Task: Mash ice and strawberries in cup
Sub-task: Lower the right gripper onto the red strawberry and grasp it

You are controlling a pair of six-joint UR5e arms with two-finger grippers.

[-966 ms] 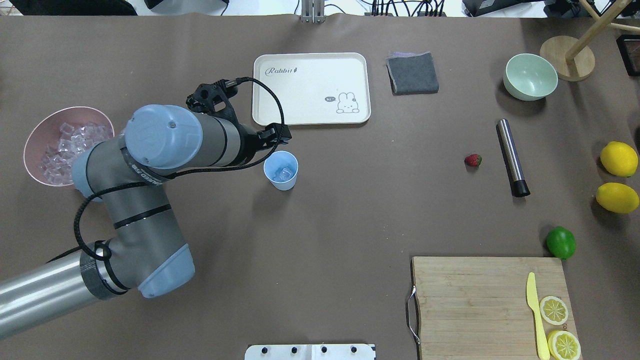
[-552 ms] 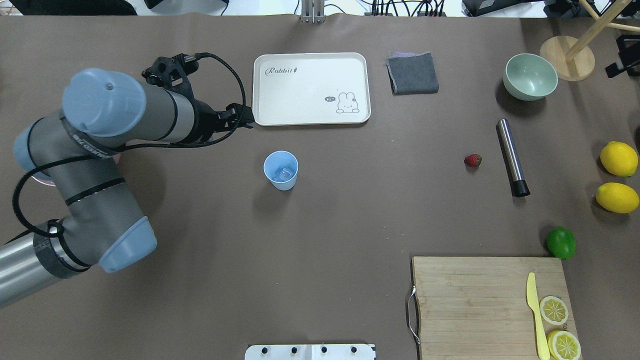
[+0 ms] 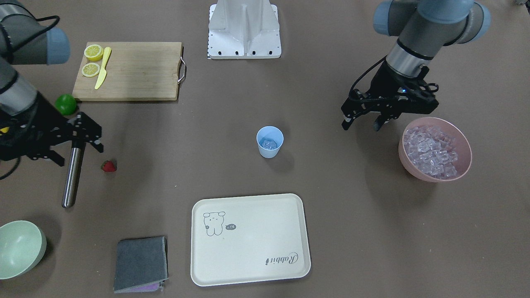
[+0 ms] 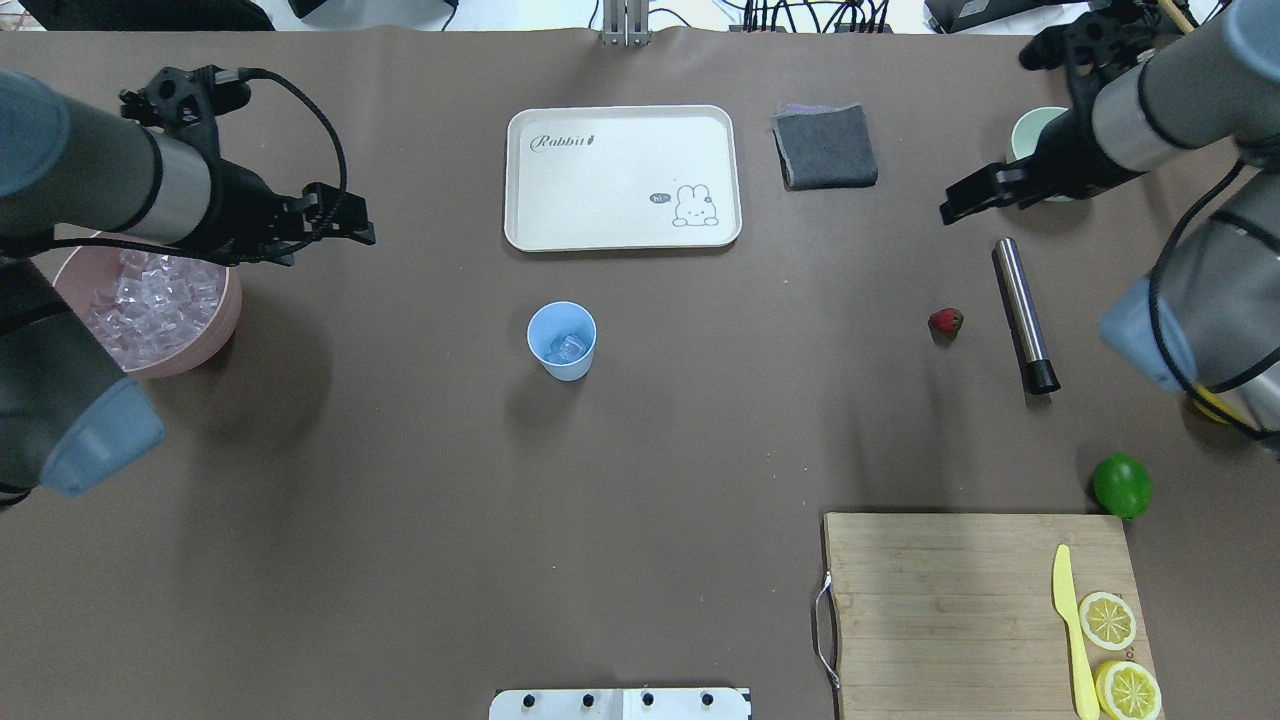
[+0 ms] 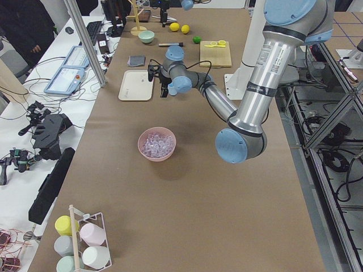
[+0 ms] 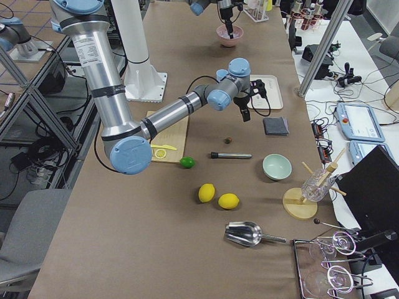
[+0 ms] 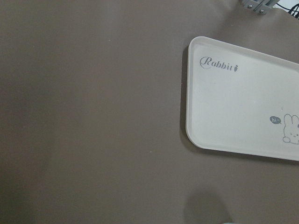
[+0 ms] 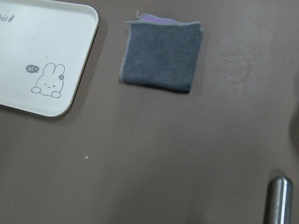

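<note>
**Centre of the overhead view: cup with ice, both grippers empty**

Mid-frame, the cup (image 4: 562,340) stands upright with ice (image 4: 568,347) inside. The strawberry (image 4: 945,321) lies well to its right, near a steel rod (image 4: 1022,310). Left gripper (image 3: 361,123) hangs spread open, holding nothing, beside the pink ice bowl (image 4: 215,345). Right gripper (image 3: 79,155) is also spread and empty near the rod's upper end. Its arm covers most of the green bowl (image 4: 1022,135). Tray (image 4: 620,180) and grey cloth (image 4: 825,147) sit above.

Long table (image 4: 640,450), brown paper cover, even light, soft shadows. White side bench (image 5: 17,136) along far edge, aluminium profile post (image 5: 86,42) between them. Near side: terracotta tile floor (image 6: 19,7), grey chair (image 6: 25,243).
</note>
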